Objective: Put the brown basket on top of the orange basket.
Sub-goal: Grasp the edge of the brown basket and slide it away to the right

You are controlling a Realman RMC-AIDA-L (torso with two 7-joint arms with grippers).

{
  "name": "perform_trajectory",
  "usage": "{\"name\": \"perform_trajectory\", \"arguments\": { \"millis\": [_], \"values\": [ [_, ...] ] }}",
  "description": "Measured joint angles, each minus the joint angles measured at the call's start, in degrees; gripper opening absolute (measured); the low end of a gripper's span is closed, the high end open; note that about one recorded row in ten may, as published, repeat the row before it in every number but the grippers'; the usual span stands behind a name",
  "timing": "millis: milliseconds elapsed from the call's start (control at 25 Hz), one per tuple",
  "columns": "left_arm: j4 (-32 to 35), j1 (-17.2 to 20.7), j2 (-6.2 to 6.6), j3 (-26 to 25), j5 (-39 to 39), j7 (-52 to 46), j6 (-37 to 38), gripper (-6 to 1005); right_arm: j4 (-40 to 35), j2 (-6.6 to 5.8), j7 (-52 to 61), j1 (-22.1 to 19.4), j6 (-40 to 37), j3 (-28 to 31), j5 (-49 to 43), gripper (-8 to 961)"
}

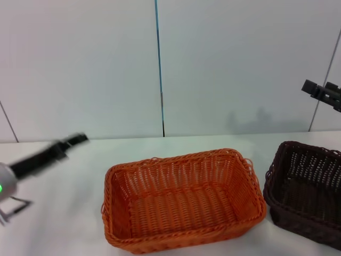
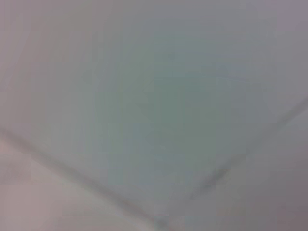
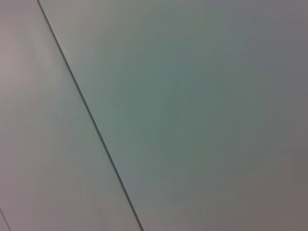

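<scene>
Brown basket (image 1: 308,194) sits beside orange basket (image 1: 184,200); we cannot tell either raised gripper's finger state, left (image 1: 74,141) or right (image 1: 314,88).

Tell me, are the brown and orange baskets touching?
Touching. The head view shows the orange basket's right rim against the brown basket.

Two woven wicker baskets sit on the white table (image 1: 64,213): one orange basket (image 1: 181,200) near the middle and one brown basket (image 1: 306,189) just beside it to the robot's right, partly cut off at the edge. Two robot arms show, one left gripper (image 1: 74,140) low over the table and one right gripper (image 1: 319,92) raised high
</scene>
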Motion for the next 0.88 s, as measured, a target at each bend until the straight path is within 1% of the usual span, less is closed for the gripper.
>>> {"name": "perform_trajectory", "arguments": {
  "millis": [120,200,280,320,360,440,520,600,800,880],
  "values": [
    [1.9,0.3,0.31,-4.6,-4.7,6.5,0.3,885,0.0,0.05,-0.5,0.0,-0.1,0.1,0.1,905],
    [2.5,0.3,0.97,-7.2,-7.5,9.5,0.7,884,0.0,0.32,-0.8,0.0,-0.3,0.3,0.5,904],
    [1.3,-0.1,3.27,-10.3,-10.0,10.7,2.1,884,-0.1,0.66,-1.2,0.0,-0.5,0.4,1.5,904],
    [-0.3,-0.7,4.72,-11.7,-10.2,10.6,3.1,884,-0.4,0.78,-1.7,0.0,-0.6,0.4,2.4,903],
    [-3.3,-1.6,7.16,-14.0,-10.4,10.2,5.3,884,-0.6,0.85,-2.0,0.0,-0.7,0.3,3.0,903],
    [-10.0,-3.3,11.36,-19.6,-10.1,10.5,10.4,883,-1.3,1.05,-2.7,-0.1,-1.5,0.4,3.9,902],
    [-13.6,-4.0,13.57,-24.2,-9.2,11.0,14.4,883,-1.5,1.09,-2.9,-0.1,-2.5,0.7,4.1,902],
    [-14.5,-3.7,14.32,-27.2,-8.4,10.9,17.3,882,-1.5,1.11,-2.9,-0.2,-3.2,0.9,4.1,902],
    [-12.8,-0.6,13.84,-28.3,-8.4,9.4,21.6,881,-1.1,1.14,-2.9,-0.8,-4.4,1.5,4.4,901],
    [-12.5,-0.1,13.68,-28.5,-8.4,9.4,22.1,881,-1.1,1.15,-2.7,-0.8,-5.0,1.4,5.0,901]
  ]
}}
